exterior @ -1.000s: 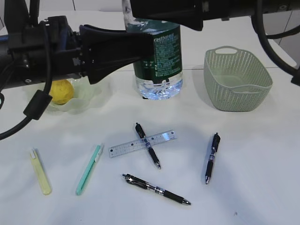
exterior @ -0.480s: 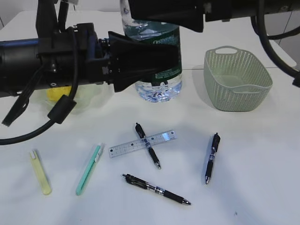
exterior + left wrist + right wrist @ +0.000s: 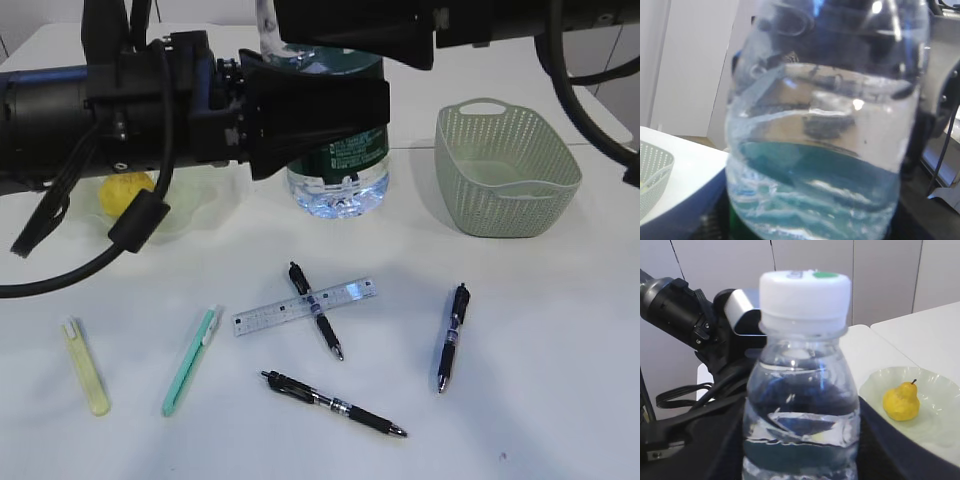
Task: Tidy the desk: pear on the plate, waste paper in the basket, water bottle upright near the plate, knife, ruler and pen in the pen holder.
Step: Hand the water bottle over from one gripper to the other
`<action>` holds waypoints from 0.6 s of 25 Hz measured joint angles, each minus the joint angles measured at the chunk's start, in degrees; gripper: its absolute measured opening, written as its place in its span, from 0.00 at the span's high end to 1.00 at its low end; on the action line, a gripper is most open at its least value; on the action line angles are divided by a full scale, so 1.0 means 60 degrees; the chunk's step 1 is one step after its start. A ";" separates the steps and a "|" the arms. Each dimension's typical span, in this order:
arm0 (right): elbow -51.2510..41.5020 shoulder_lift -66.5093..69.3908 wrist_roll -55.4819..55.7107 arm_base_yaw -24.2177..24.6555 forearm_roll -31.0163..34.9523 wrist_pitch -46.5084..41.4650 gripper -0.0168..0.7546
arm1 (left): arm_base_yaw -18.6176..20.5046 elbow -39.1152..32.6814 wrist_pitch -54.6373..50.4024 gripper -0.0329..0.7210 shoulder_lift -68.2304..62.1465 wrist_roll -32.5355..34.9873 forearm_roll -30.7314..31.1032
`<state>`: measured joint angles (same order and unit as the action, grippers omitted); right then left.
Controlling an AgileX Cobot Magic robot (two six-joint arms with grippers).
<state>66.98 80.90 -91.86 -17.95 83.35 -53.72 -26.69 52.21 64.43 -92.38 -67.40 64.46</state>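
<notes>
The right gripper holds the bottle [image 3: 340, 170] above a white table, upright just right of the plate [image 3: 190, 215] with the pear [image 3: 122, 192]. Both grippers flank the bottle; the right one grips it; whether the left grips too, I cannot tell. The step looks like handing the bottle from the right gripper to the left. Next: stand it on the table, then collect 3 pens [image 3: 452, 338], ruler [image 3: 305, 306], and knife [image 3: 190, 362].

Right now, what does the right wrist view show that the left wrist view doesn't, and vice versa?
Only the right wrist view shows the bottle's white cap, and the pear lying on the plate. Only the left wrist view shows a corner of the basket at its left edge. Both share the water bottle up close, upright and filling the frame, with water visible inside. Both views show dark gripper fingers at the bottle.
</notes>
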 joint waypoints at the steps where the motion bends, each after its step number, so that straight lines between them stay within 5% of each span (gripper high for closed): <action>1: 0.0000 0.0000 0.0000 0.0000 -0.0019 0.0000 0.45 | 0.0000 0.0000 0.0000 0.29 0.0000 0.0000 0.0051; 7: 0.0000 0.0000 0.0057 0.0000 -0.0032 0.0080 0.44 | 0.0018 0.0060 0.0000 0.37 0.0000 0.0072 0.0132; 15: 0.0000 0.0031 0.0057 -0.0020 0.0131 0.0453 0.28 | 0.0539 0.0060 -0.0049 0.41 -0.0019 0.0111 0.0482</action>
<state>66.98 81.09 -91.52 -18.08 84.14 -51.00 -23.45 52.57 64.13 -92.49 -66.73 67.35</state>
